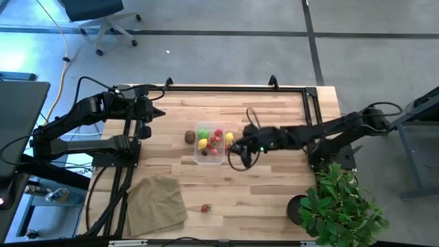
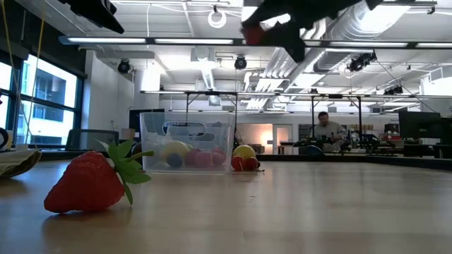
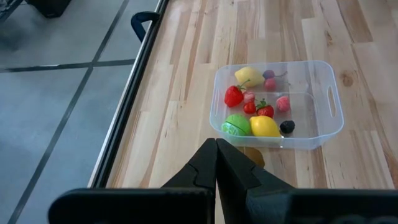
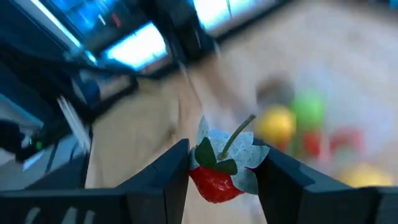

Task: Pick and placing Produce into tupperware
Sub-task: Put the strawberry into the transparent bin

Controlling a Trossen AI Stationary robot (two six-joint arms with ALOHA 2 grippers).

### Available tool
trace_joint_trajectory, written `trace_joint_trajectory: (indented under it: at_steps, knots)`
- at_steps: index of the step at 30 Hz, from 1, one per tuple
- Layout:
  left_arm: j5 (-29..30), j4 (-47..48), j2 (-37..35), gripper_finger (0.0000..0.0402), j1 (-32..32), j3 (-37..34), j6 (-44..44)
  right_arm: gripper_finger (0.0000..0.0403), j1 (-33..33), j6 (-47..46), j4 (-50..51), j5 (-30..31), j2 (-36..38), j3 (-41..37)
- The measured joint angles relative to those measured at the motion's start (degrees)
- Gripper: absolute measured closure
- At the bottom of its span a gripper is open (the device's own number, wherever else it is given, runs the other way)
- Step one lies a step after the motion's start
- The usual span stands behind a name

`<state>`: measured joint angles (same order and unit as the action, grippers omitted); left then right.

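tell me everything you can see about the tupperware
The tupperware is a small clear plastic tub, rectangular with rounded corners and a cut-out handle at an end. It stands upright and open, without a lid, on the wooden table. Inside lie yellow, red, green, pink and dark toy fruits. A brown fruit sits just outside one wall.

tupperware: clear, see-through plastic
lemons: yellow
green ball: bright green
kiwi: brown, beside the tub
berries in tub: red and pink, one dark, nearly black
strawberry near the table's front edge: red with green leaves
strawberry in right gripper: red, green cap, pale leaves
cloth at the front left corner: tan-brown
table: light wood planks, striped grain
arms: black
potted plant: green, leafy
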<state>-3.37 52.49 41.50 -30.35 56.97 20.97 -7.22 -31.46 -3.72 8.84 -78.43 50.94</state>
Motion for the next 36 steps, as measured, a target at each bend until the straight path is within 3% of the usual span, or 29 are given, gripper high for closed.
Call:
trace_joint_trajectory:
  at_steps: [3, 7, 15, 20, 25, 32, 36]
  knots:
    - [0.0, 0.0, 0.0, 0.0401, 0.0, 0.0, 0.0, 0.0254, 2.4, 8.5, -8.2, 0.0, 0.0, 0.0]
    - [0.0, 0.0, 0.0, 0.0401, 0.0, 0.0, 0.0, 0.0254, 5.3, 11.9, -14.2, 0.7, 0.0, 0.0]
    - [0.0, 0.0, 0.0, 0.0401, 0.0, 0.0, 0.0, 0.0254, 8.8, 12.8, -12.9, 1.9, -3.4, 4.6]
    - [0.0, 0.0, 0.0, 0.0401, 0.0, 0.0, 0.0, 0.0254, 10.5, 15.2, -0.3, 1.6, -11.4, 17.6]
    - [0.0, 0.0, 0.0, 0.0401, 0.0, 0.0, 0.0, 0.0254, 10.8, 17.0, 19.3, -0.2, -23.0, 34.1]
    - [0.0, 0.0, 0.0, 0.0401, 0.0, 0.0, 0.0, 0.0254, 10.5, 17.4, 44.5, -6.8, -41.3, 53.8]
    - [0.0, 0.0, 0.0, 0.0401, 0.0, 0.0, 0.0, 0.0254, 10.0, 19.7, 53.6, -11.3, -48.9, 61.6]
